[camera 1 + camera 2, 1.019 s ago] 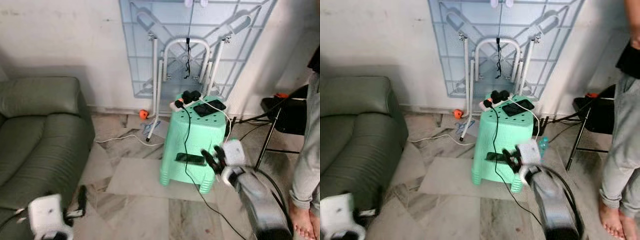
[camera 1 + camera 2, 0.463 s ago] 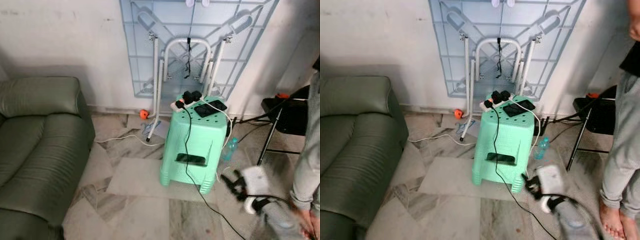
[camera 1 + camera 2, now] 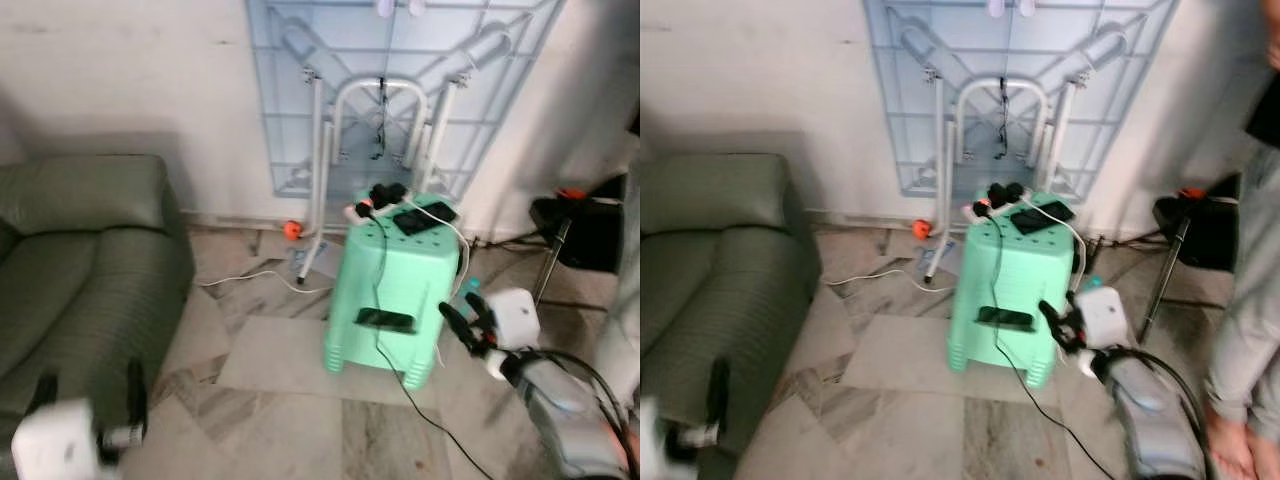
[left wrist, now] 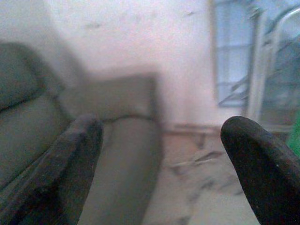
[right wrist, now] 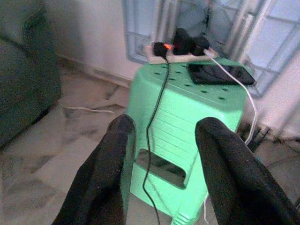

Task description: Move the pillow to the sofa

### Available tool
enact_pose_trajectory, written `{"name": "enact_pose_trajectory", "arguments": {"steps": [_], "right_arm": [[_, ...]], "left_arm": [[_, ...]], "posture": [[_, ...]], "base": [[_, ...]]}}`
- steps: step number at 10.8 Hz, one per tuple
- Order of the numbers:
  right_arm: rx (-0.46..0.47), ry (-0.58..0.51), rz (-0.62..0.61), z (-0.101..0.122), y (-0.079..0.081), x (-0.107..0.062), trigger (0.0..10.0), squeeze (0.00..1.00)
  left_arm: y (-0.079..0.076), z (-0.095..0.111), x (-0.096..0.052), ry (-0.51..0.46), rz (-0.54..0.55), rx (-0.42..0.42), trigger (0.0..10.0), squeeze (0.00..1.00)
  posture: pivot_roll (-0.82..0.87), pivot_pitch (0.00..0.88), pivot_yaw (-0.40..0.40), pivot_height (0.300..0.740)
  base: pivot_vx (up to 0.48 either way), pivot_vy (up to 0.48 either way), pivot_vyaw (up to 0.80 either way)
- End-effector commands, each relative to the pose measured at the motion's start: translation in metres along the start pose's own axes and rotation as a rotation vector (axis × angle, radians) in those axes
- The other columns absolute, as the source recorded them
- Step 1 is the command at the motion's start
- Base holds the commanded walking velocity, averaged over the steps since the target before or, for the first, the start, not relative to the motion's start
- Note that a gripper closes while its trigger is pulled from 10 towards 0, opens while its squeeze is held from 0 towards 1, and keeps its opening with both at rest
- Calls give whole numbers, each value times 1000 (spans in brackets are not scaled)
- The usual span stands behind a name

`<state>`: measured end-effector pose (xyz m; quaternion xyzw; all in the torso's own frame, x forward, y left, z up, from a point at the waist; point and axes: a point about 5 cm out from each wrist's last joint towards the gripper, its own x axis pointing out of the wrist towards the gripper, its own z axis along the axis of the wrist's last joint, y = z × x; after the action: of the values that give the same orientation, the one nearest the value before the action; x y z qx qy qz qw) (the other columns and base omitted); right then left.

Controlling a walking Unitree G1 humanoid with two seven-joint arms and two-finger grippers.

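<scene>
Left gripper (image 4: 161, 164): higher and nearest at the robot's left, fingers spread wide with nothing between them, over the front edge of the sofa (image 3: 80, 270). Right gripper (image 5: 161, 159): raised at the robot's right, fingers parted to a moderate gap and holding nothing, just beside the right flank of the stool (image 3: 395, 290). Sofa: dark green, ribbed cushions, against the left wall side; no pillow can be made out on it or on the floor. Floor (image 3: 290, 400): marbled tile, a white cable (image 3: 250, 282) trailing across it. Stool: mint-green plastic, perforated top serving as a surface, carrying a white power strip (image 5: 180, 52) with black plugs and a red lit switch, and a dark phone (image 5: 220, 73) lying flat; a black cord (image 3: 378, 290) hangs down its front. Behind it: small orange ball (image 3: 291, 230) at the wall foot, folded table (image 3: 400, 90) leaning upright on the wall. Far right: black folding chair (image 3: 585, 230), a person's trouser leg (image 3: 1245, 300).
</scene>
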<state>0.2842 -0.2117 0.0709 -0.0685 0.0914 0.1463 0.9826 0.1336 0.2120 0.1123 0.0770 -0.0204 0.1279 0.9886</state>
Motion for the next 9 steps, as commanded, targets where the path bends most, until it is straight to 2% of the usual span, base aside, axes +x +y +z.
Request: {"name": "enact_pose_trajectory", "arguments": {"steps": [1, 2, 4, 5, 6, 9], "right_arm": [[-24, -40, 13, 21, 13, 15, 10000, 0], [-9, -59, -24, 24, 11, 12, 10000, 0], [-28, -35, -100, 12, 5, 4, 10000, 0], [-12, -7, -141, 1, 5, 11, 10000, 0], [0, -26, -137, 10, -5, 3, 10000, 0], [-1, -7, -162, 14, -14, 2, 10000, 0]], "left_arm": [[-2, 2, 6, -3, -14, 4, 10000, 0], [-6, 4, 16, -18, -34, 11, 10000, 0], [-8, -2, 33, -20, -53, 6, 10000, 0], [-14, -6, 50, -33, -92, 5, 10000, 0], [-17, -2, 58, -53, -114, 14, 10000, 0], [-15, -10, 55, -15, -97, 15, 10000, 0]], "posture": [[-93, 0, 25, 740], [-147, 0, 46, 740], [-214, 0, 84, 740], [-227, 0, 103, 740], [-217, 0, 102, 740], [-230, 0, 98, 740]], "base": [[0, 0, 0], [0, 0, 0], [0, 0, 0], [0, 0, 0], [0, 0, 0], [0, 0, 0]]}}
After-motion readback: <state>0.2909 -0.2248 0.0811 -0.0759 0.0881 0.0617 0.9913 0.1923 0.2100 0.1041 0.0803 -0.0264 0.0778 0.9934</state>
